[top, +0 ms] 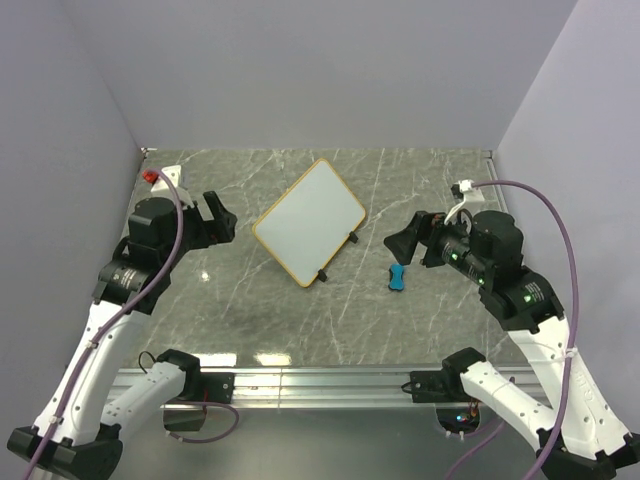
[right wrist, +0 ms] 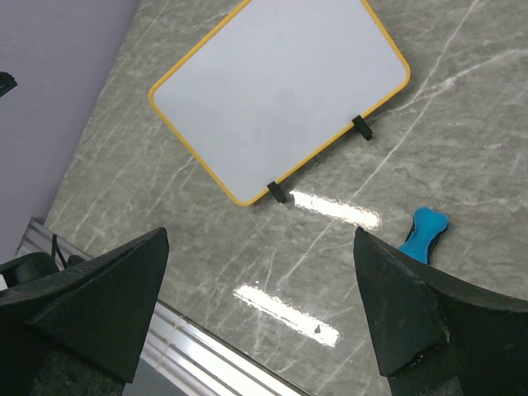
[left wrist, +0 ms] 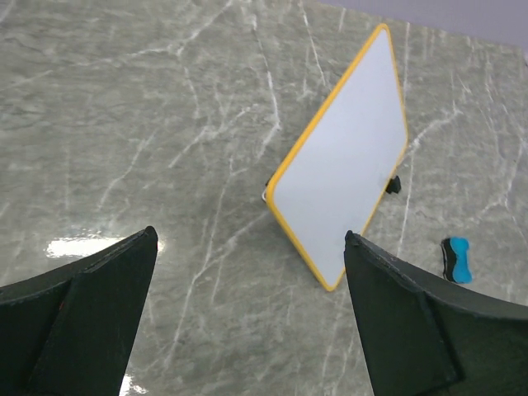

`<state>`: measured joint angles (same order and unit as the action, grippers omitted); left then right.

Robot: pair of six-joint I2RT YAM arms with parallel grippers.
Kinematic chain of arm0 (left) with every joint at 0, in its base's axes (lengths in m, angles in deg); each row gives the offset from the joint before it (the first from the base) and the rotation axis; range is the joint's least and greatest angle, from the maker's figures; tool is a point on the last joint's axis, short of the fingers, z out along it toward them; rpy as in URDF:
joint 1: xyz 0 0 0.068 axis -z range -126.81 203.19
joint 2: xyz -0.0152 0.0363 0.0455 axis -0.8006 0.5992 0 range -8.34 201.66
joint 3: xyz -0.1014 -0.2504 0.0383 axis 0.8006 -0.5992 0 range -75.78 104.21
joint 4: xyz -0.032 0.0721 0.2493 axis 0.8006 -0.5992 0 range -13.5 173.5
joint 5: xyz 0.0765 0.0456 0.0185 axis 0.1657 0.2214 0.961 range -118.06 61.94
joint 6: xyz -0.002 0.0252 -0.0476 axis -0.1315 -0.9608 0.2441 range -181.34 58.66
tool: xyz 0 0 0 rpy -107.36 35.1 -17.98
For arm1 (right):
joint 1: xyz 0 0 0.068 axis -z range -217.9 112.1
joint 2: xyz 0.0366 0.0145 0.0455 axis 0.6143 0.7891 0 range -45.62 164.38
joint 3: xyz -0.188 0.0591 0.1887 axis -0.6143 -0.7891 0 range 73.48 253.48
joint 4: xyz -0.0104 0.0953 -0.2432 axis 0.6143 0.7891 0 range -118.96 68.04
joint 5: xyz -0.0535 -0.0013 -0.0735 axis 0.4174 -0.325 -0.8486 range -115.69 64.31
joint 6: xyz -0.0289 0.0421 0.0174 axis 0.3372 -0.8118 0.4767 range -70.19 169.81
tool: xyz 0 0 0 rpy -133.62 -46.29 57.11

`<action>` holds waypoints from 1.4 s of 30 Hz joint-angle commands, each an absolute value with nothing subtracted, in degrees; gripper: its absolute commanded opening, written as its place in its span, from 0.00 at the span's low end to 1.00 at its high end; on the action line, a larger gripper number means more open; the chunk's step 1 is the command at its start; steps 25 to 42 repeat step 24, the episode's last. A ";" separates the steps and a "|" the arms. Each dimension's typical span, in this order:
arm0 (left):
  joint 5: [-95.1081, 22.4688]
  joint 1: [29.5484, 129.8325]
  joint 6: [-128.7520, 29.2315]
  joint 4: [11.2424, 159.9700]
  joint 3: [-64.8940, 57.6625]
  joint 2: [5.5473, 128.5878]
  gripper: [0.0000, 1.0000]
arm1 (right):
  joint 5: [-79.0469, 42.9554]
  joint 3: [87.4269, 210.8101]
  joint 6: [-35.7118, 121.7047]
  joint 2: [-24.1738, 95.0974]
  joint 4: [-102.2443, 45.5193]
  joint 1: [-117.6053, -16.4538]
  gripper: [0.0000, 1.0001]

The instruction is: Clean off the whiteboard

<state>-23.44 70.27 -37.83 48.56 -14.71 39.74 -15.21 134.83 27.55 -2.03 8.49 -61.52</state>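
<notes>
While both sets of jaws hang above the counter (top: 250, 310), neither touches anything. Left jaws: spread wide, nothing between them. Right jaws: likewise parted, empty.

Whiteboard (top: 310, 222) sits on the counter between the two sets of jaws, turned cornerwise, apart from both. From the left jaws it lies ahead and off toward the right finger (left wrist: 412, 330). From the right jaws it lies straight ahead, framed in the gap between the fingers. Frame tan-yellow, face plain white in all three views. Two black feet (right wrist: 279, 192) on the long edge nearest the right jaws. Board flat or propped on those feet: cannot tell.

Small blue eraser (top: 397, 277) lies on the counter just ahead of the right jaws. It is near the whiteboard's footed edge but not touching it, and well apart from the left jaws.
</notes>
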 commanded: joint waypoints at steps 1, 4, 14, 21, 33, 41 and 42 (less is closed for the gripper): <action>-18.83 70.42 -39.28 49.66 -13.47 38.68 0.99 | -14.70 135.27 27.49 -2.99 5.41 -61.72 1.00; -17.51 70.42 -39.37 50.19 -13.21 39.21 0.99 | -14.53 135.27 27.31 -3.08 5.93 -61.63 1.00; -19.01 70.42 -38.67 51.86 -15.14 39.65 0.99 | -15.75 134.48 27.49 -5.36 7.51 -61.72 1.00; -17.52 70.42 -38.93 52.74 -15.58 40.53 0.99 | -16.37 133.34 27.66 -6.07 8.22 -61.72 1.00; -14.80 70.50 -40.24 57.37 -18.38 39.39 0.99 | -17.33 133.25 27.23 -6.24 8.22 -61.63 1.00; -14.80 70.50 -40.24 57.37 -18.38 39.39 0.99 | -17.33 133.25 27.23 -6.24 8.22 -61.63 1.00; -14.80 70.50 -40.24 57.37 -18.38 39.39 0.99 | -17.33 133.25 27.23 -6.24 8.22 -61.63 1.00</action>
